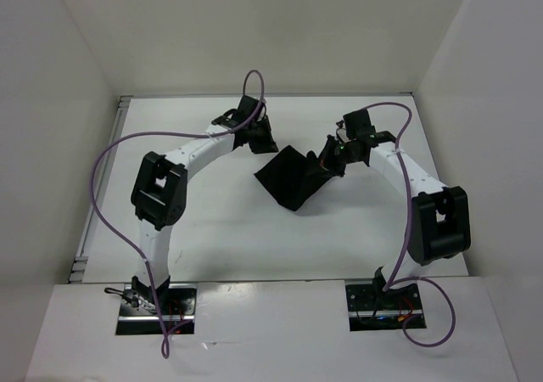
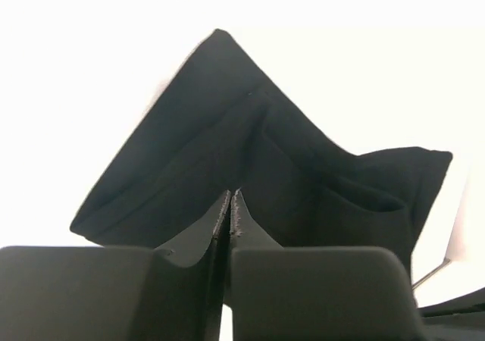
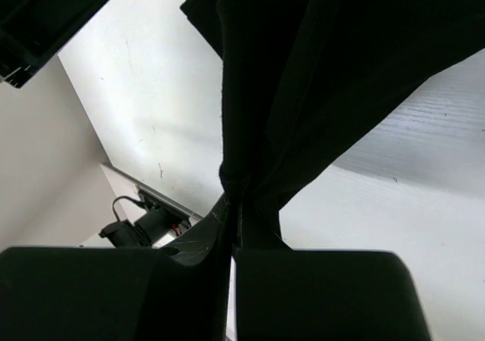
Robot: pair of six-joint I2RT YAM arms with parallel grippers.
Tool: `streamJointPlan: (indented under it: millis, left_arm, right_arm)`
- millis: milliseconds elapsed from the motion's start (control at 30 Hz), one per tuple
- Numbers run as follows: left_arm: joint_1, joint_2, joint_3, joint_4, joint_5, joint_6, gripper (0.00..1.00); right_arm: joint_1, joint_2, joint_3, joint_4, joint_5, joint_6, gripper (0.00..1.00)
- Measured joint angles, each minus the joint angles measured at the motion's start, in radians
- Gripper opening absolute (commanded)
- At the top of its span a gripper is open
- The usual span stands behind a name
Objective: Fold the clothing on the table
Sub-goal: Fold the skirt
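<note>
The left gripper (image 1: 259, 137) stands at the far left corner of the clothing (image 1: 287, 178). In the left wrist view its fingers are seen pressed together, and the fabric lies below the tips, so no fold is judged to be pinched there, though the seam itself is too dark to be sure. From this gripper the garment lies to the right and slightly nearer the arm bases.

The clothing is found at the middle of the table (image 1: 212, 229), between the two arms, gathered into a rough diamond. One corner is pointed toward the bases. Part of the cloth is raised off the surface in a tent shape, as the left wrist view shows. Its longer span is judged to run from one gripper to the other, from far left to right.

The right gripper (image 1: 329, 163) is set on the garment's right edge, and its fingers are closed on a bunched fold of the black fabric, which is seen hanging from the tips in the right wrist view. The right arm holds the cloth and the left is only near it. The coming fold is judged to depend on the one held point being carried across that span.

No container is seen.
</note>
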Motion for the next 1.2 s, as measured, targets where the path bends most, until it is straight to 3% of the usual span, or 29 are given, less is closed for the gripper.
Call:
streamJointPlan:
  millis: [100,733,1200]
  left_arm:
    - [0.011,0.003,-0.024,0.01,0.025,0.0,0.0]
    - [0.021,0.075,-0.186,0.072,0.062,0.0,0.0]
    - [0.029,0.075,-0.231,0.16,0.126,-0.006,0.0]
  right_arm:
    - [0.0,0.0,0.0,-0.005,0.0,0.0,0.0]
    - [0.0,0.0,0.011,-0.016,0.0,0.0,0.0]
    - [0.051,0.114,0.18,-0.016,-0.013,0.005,0.0]
